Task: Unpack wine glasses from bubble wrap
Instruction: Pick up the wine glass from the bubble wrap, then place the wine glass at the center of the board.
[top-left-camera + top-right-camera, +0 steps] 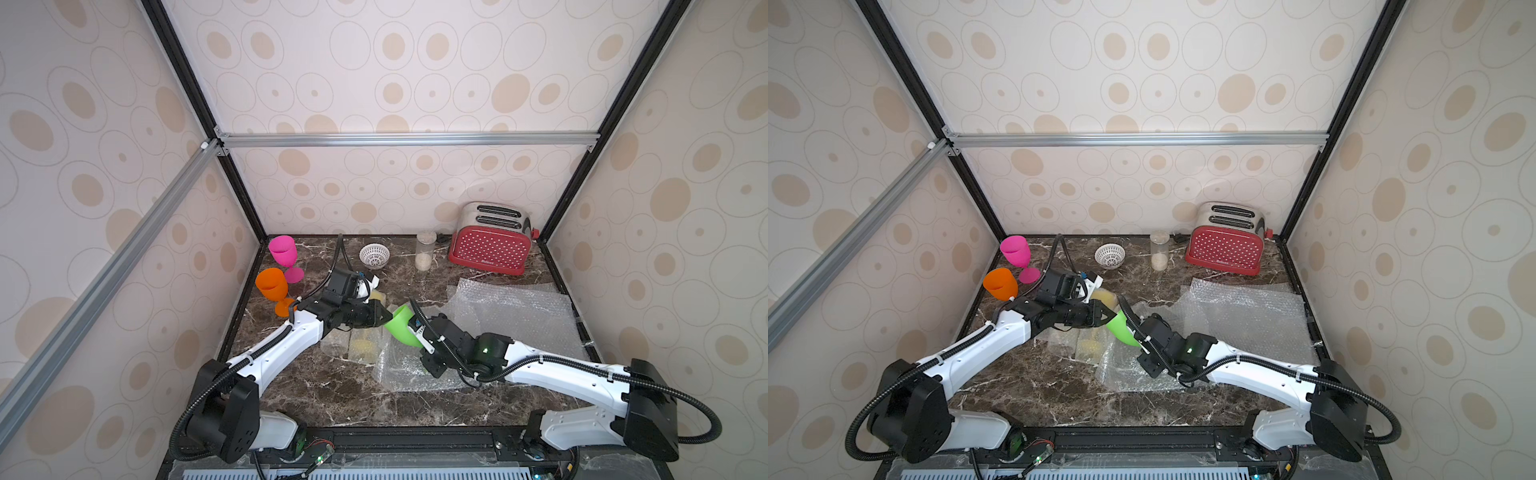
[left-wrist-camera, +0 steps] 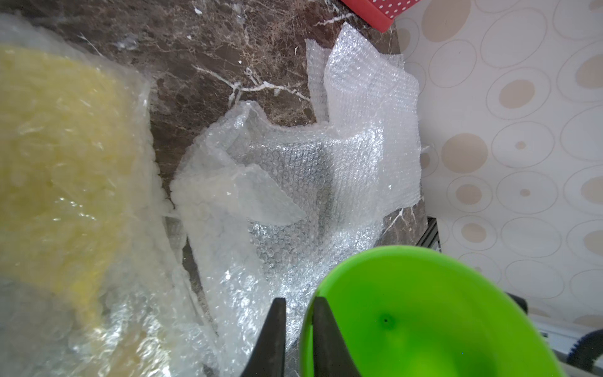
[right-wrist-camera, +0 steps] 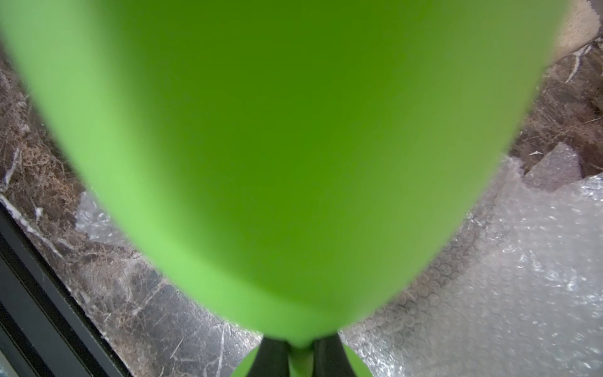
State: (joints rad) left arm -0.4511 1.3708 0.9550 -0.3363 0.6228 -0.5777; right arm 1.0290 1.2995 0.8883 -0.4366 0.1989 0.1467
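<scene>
Left end effector (image 2: 300,300): I am pinching the rim of the green goblet (image 1: 401,328), one finger inside the bowl and one outside.
Right end effector (image 3: 300,355): I am clamping the same goblet's stem.
Green goblet: hanging tilted over loose bubble wrap (image 1: 415,370).
Yellow bundles (image 1: 363,345): lying wrapped beneath my left arm.
Pink goblet (image 1: 283,249), orange goblet (image 1: 272,284): standing upright at the far left of the surface (image 1: 332,395).

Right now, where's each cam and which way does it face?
Top views: high on the robot's side, facing down toward the back wall; left arm and right arm show.
Left wrist: on the left arm, looking along its fingers straddling the green goblet rim, bubble wrap beyond.
Right wrist: on the right arm, along its fingers pinching the goblet's stem; bowl fills the picture.
Shared: all four see the green goblet.
</scene>
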